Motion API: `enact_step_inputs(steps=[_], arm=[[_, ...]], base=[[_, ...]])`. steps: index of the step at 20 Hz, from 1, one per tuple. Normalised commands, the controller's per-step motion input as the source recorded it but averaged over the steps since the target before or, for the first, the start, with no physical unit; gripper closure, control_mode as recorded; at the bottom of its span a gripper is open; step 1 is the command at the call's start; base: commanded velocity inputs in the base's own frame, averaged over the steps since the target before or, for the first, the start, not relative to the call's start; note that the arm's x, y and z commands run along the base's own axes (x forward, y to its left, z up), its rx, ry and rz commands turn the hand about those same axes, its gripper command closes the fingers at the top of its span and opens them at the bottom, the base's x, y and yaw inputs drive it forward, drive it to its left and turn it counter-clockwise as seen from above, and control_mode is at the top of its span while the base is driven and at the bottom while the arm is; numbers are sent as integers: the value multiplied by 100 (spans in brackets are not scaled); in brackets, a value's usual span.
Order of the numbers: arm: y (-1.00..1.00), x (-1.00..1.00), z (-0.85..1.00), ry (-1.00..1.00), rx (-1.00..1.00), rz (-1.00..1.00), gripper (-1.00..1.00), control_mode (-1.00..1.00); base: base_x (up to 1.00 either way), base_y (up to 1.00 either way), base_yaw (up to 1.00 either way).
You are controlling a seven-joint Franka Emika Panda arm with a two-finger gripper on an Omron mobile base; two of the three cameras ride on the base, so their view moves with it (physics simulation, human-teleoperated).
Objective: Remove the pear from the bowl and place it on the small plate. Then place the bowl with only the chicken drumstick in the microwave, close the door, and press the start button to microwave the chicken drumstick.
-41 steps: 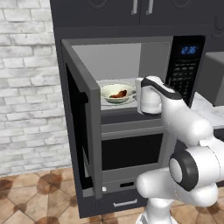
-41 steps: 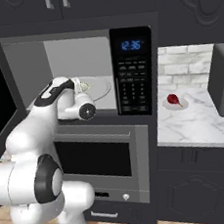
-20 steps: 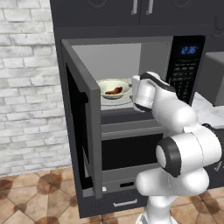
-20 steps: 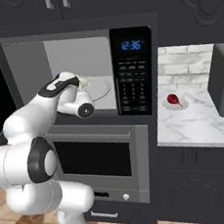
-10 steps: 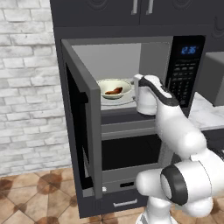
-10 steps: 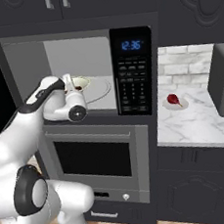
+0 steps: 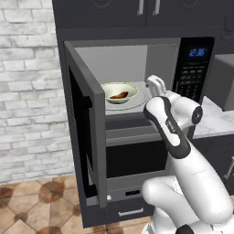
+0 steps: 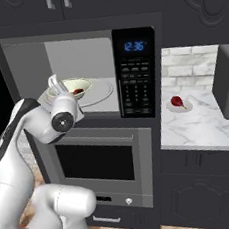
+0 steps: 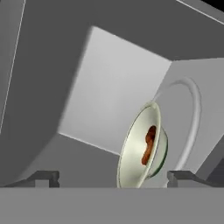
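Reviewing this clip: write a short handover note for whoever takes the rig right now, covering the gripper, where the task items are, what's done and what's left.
Gripper: jaws open, holding nothing, at the mouth of the microwave, apart from the bowl.
Bowl: on the turntable inside the microwave, with the chicken drumstick in it and no pear.
Pear: on the small plate on the counter right of the microwave.
Microwave door: wide open.
Done: pear moved out, bowl placed inside.
Left: pull the arm clear, close the door, press start.
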Motion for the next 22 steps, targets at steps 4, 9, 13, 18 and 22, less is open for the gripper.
enact_step_inputs(steps=[4,9,13,18,22], arm=[[-63,-85,71,0,-25,2,-100,-100],[-56,-87,41,0,-23,4,-100,-100],[-37,-96,19,-1,-25,5,-100,-100],[-7,-100,5,-5,-28,11,-100,-100],[27,-100,0,-14,-34,10,-100,-100]], base=[[0,0,0],[0,0,0],[0,0,0],[0,0,0],[0,0,0]])
